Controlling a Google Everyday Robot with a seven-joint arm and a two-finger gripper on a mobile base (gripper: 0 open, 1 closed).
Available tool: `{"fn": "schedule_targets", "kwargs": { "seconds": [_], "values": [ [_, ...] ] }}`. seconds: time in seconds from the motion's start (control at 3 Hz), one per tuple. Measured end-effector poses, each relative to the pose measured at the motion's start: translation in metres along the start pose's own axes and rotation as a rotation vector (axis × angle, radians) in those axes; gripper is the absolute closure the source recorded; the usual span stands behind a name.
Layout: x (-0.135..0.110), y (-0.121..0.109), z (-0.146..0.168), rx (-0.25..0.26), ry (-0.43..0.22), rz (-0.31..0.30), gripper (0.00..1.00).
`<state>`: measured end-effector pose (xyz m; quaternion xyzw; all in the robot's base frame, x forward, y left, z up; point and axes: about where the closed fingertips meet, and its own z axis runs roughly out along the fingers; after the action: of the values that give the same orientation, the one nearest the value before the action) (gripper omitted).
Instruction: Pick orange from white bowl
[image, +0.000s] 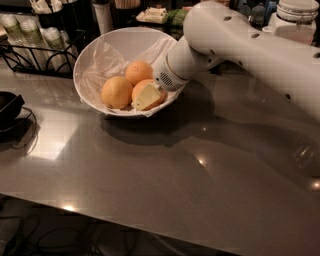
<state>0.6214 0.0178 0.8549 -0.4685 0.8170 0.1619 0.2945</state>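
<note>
The white bowl (116, 42), lined with crinkled white sheet, stands at the back left of the grey table and holds three oranges. My gripper (149, 94) reaches into it from the right. One pale finger (145, 97) lies flat against the front of the front-right orange (140, 87); the other finger is hidden behind the fruit. A paler orange (116, 92) lies to its left and another orange (138, 71) behind it. My white arm (240, 47) crosses the view from the right.
A black wire rack with cups (30, 45) stands behind the bowl on the left. A black object with a cable (7, 107) sits at the left edge. A white jar (297, 17) stands at the back right. The table's front edge (150, 232) runs along the bottom.
</note>
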Motion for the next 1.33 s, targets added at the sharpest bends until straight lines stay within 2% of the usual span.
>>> {"fn": "schedule_targets", "kwargs": {
  "seconds": [0.33,0.67,1.0,1.33],
  "values": [
    [-0.004,0.002,-0.006,-0.016,-0.029,-0.007,1.0],
    [-0.011,0.003,-0.027,-0.037,-0.101,-0.023,1.0],
    [-0.022,0.005,-0.066,-0.07,-0.207,-0.057,1.0],
    [-0.04,0.011,-0.103,-0.086,-0.273,-0.131,1.0]
  ]
}}
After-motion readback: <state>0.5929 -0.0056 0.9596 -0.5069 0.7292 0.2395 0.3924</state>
